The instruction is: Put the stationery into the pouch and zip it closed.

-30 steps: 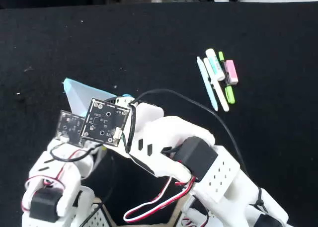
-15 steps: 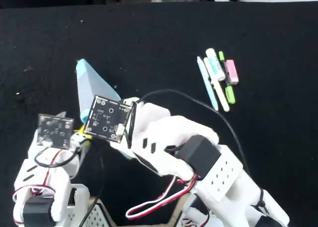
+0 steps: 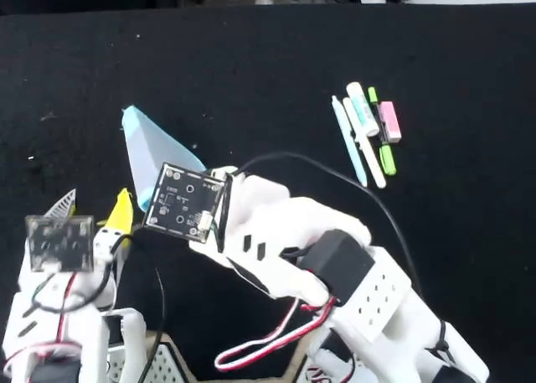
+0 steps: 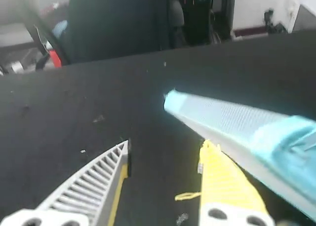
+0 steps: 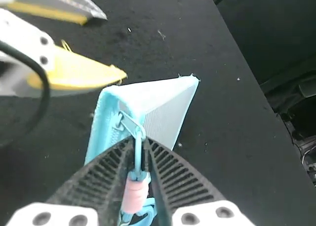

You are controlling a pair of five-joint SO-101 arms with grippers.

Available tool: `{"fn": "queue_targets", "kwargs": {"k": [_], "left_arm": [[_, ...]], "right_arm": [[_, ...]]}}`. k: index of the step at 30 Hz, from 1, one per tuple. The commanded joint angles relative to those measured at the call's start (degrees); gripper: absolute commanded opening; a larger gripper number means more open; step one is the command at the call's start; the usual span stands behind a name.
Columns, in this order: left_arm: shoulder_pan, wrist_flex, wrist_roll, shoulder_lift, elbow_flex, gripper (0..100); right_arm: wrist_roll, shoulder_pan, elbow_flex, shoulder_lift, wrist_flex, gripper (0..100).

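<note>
Stationery approach open all round; right arm + pouch crowd table left half.

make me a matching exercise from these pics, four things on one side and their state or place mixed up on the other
1 left pincer
2 right pincer
3 light blue mesh pouch
4 cluster of pastel pens and markers

A lying loose on the black table
B shut on the zipper pull
C open, holding nothing
D gripped by its zipper pull

Pairs: 1-C, 2-B, 3-D, 4-A
</note>
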Motion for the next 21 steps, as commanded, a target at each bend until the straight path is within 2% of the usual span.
{"fn": "queue_targets", "kwargs": {"k": [1,7,12,15,21], "left_arm": [[0.04,2.81,-0.18,0.44,-11.30,23],[0.66,6.59,2.20,0.44,-19.91,24],[13.67,12.92,2.64,0.62,-24.22,24],[19.03,13.10,2.55,0.62,-21.76,24],[16.22,8.18,2.55,2.37,-17.80,24]], "right_arm": [[0.35,0.88,0.57,-3.12,-0.88,1.1],[0.44,0.88,5.85,-6.73,-4.66,1.1],[0.44,0.88,8.57,-9.71,-7.30,1.1],[0.44,0.88,8.75,-10.77,-6.95,1.1],[0.35,0.88,8.84,-11.38,-6.95,1.1]]}}
